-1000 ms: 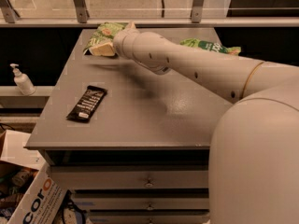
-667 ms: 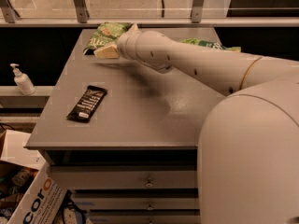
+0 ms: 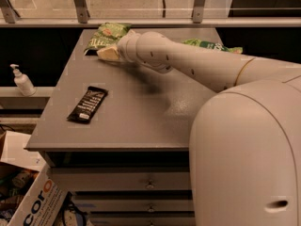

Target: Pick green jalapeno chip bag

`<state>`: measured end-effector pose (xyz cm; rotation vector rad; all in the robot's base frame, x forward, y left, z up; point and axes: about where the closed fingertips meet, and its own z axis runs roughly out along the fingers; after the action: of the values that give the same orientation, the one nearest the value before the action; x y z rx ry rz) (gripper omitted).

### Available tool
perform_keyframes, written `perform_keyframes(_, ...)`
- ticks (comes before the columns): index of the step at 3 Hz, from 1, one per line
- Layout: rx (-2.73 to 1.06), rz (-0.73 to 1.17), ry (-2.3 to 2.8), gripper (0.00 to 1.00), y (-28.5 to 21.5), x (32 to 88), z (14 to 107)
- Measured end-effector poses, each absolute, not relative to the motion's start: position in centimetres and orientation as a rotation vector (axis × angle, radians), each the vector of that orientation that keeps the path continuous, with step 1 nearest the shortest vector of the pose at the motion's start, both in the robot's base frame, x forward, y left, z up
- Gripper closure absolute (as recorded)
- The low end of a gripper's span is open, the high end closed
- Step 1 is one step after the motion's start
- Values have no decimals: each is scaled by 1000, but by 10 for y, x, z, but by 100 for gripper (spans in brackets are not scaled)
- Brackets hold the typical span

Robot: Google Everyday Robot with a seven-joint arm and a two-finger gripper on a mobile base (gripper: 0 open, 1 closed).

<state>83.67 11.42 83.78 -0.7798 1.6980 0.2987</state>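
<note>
I am seeing my pincer (image 3: 107, 53) resting low at the far end of the table (image 3: 141, 121), right at the near edge of the green jalapeno chip bag (image 3: 104, 35). It is maybe touching the bag. My pincer is still open. A brighter green bag (image 3: 212, 45) is lying behind the arm. A black snack bar (image 3: 88, 104) is lying nearer to me.

Black snack bar (image 3: 88, 104) and bright green bag (image 3: 212, 45) on grey table (image 3: 141, 124); pump bottle (image 3: 22, 82) beside it.
</note>
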Motion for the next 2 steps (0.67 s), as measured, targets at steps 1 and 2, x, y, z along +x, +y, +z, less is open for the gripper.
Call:
perform_keyframes(1,-778,319,1698,40,119,837,836)
perform_keyframes(2,-771,328,1700,65,118,836,835)
